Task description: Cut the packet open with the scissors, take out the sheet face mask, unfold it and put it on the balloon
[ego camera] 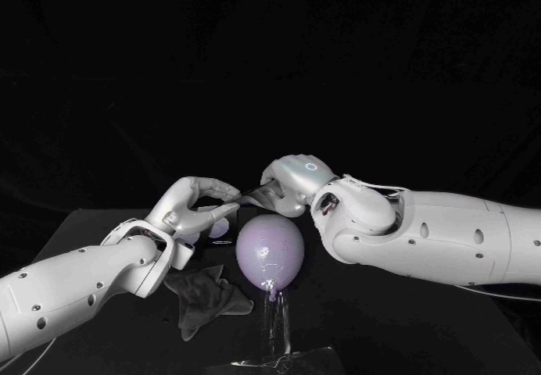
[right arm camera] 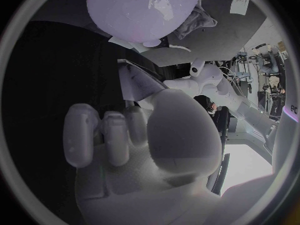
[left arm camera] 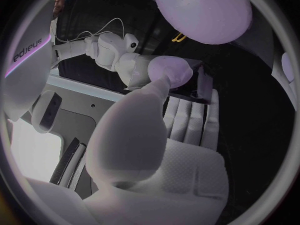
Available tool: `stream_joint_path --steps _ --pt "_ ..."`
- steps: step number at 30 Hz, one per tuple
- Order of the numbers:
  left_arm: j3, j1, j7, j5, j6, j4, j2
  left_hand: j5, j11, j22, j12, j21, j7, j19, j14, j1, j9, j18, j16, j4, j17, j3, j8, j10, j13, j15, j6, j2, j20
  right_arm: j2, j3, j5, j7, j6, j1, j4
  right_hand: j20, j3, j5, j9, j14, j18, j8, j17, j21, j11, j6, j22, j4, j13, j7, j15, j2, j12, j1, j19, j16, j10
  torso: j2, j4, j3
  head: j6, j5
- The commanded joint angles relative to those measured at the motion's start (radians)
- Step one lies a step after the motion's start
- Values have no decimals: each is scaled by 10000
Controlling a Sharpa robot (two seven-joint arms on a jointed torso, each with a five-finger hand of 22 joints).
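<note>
Closest, at 6 o'clock on the tabletop [ego camera: 91, 226], a clear stand [ego camera: 270, 328] carries the purple balloon [ego camera: 270, 246], and a dark crumpled cloth [ego camera: 209, 293] lies at the balloon's 8 o'clock, just beside the stand. Farther back, above the balloon's 12 o'clock, the packet [right arm camera: 140, 82] is held off the tabletop between both hands. The left hand [ego camera: 194, 205] pinches one end from 10 o'clock, and the right hand [ego camera: 295, 181] grips the other end from 1 o'clock.
</note>
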Motion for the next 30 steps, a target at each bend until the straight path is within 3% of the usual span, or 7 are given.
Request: stream_joint_path --steps 1,4,5,8,13,21,30 --pt "11 12 227 329 165 40 -2 -25 -78 -37 33 -76 -39 111 11 20 21 151 -21 108 23 27 64 6 10 -33 109 159 -33 21 9 -381 -289 770 10 -53 -15 695 30 847 1044 -98 987 2628 59 -3 14 2164 -755 1648 -39 5 60 49 -20 440 35 506 -6 -9 6 -9 -7" --pt "11 12 247 392 128 30 -13 -25 -96 -86 34 -121 -61 190 24 82 33 176 -20 182 46 92 77 20 8 -47 138 250 -31 24 9 -432 -317 851 11 -56 -16 709 31 849 1044 -98 992 2628 55 -3 9 2163 -779 1644 -38 4 61 40 -33 438 35 504 0 -4 8 -11 -22" --pt "11 12 243 406 106 26 -17 -23 -144 -105 61 -128 -122 263 69 238 63 197 0 169 66 226 135 83 16 -79 237 414 -38 23 9 -446 -322 864 11 -46 -16 723 31 851 1044 -97 997 2628 51 -3 3 2161 -804 1640 -38 4 62 32 -46 436 35 501 0 -5 10 -12 -21" --pt "11 12 187 424 1 13 -25 -23 -218 -131 118 -122 -190 418 182 472 123 226 53 130 109 420 251 233 32 -142 420 615 -57 17 9 -486 -337 880 11 1 -16 723 31 851 1044 -97 997 2628 51 -3 3 2161 -804 1640 -38 4 62 32 -46 436 35 501 2 -9 14 -8 -18" --pt "10 13 -77 188 -149 -23 -17 -24 -360 -71 263 74 -274 809 493 970 281 251 201 -221 204 691 547 619 73 -308 822 861 -197 -10 10 -502 -347 811 12 110 -17 730 31 853 1044 -100 1000 2628 69 -2 -1 2166 -816 1646 -35 4 64 42 -58 442 35 505 0 -10 14 -13 -18" --pt "8 18 -647 -406 -284 -79 27 -26 -384 -6 263 217 -279 938 584 967 330 228 220 -355 231 647 608 729 59 -344 864 787 -296 -85 22 -503 -351 602 13 302 -17 736 30 854 1044 -104 1004 2628 88 -2 0 2171 -822 1653 -34 4 69 54 -69 448 35 509 -4 -13 21 -11 -2" --pt "4 17 -899 -634 -268 -130 123 -26 -284 -70 96 134 -197 868 444 673 273 197 95 -216 217 540 439 572 -10 -230 596 518 -264 -125 31 -420 -327 667 15 427 -17 742 31 856 1044 -106 1008 2628 98 -1 2 2173 -828 1659 -34 4 76 65 -81 452 35 514 1 -5 9 -14 -38"
